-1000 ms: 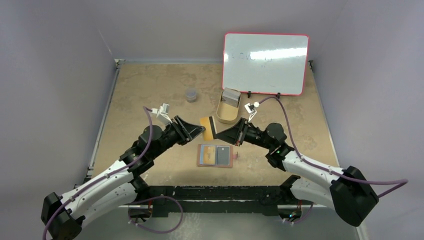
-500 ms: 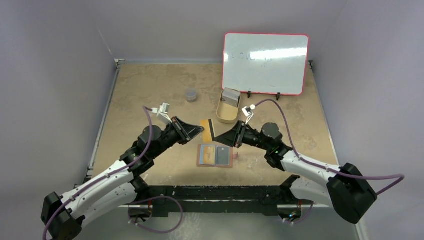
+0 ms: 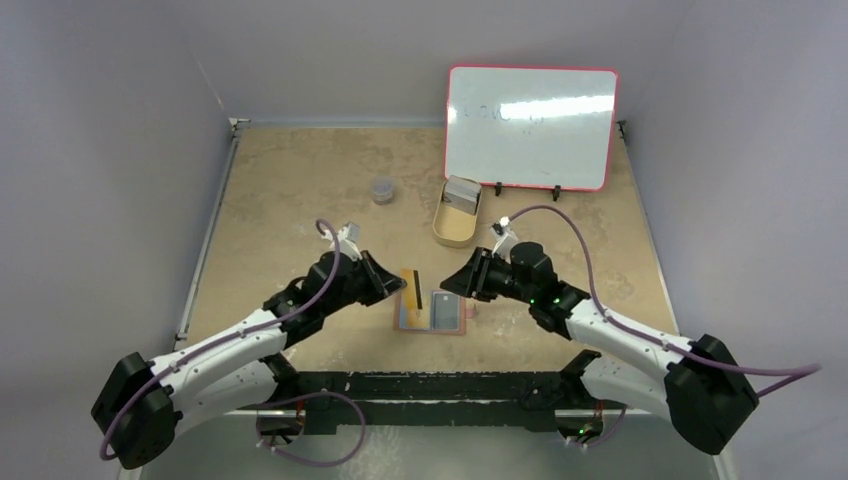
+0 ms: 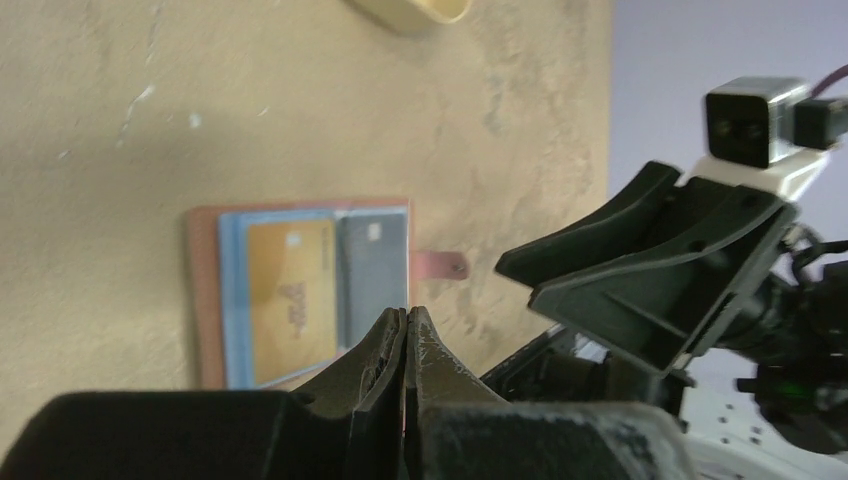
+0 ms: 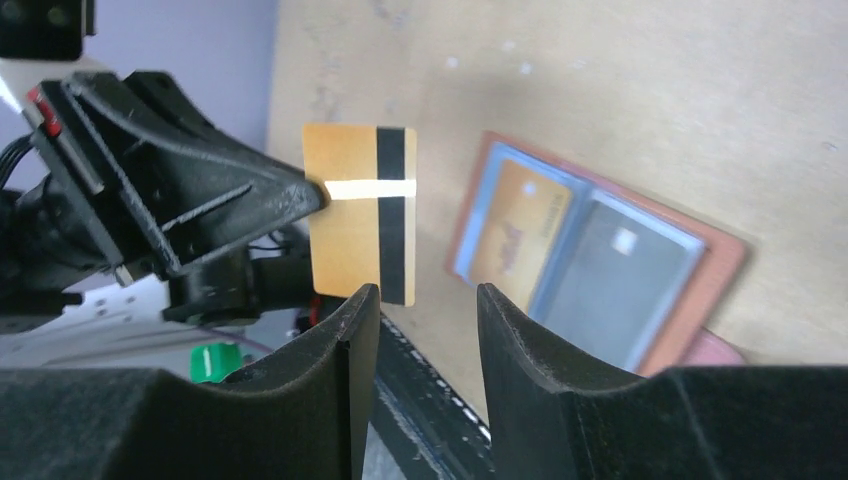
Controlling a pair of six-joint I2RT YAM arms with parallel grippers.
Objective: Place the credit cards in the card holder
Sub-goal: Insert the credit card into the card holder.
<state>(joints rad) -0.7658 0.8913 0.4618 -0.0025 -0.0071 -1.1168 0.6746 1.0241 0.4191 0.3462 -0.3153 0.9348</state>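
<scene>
The left pincer (image 5: 312, 192) is clamped shut on the left edge of a gold credit card (image 5: 350, 240), holding it off the tabletop (image 5: 620, 90) at mid-frame. The right pincer (image 5: 425, 300) gapes partly open and empty just to the right of it. The card holder (image 5: 718, 262) lies open just below centre, slotted cards (image 5: 510, 230) inside. The card looks light, stiff and slick, and is best pinched flat near a short edge.

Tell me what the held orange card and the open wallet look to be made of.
Card: likely rigid plastic, smooth and slightly glossy; it stands straight though held by one edge, with a printed black stripe and pale strip. Wallet: leather or imitation, matte reddish-brown, with a soft snap tab; which one, the look cannot settle.
</scene>
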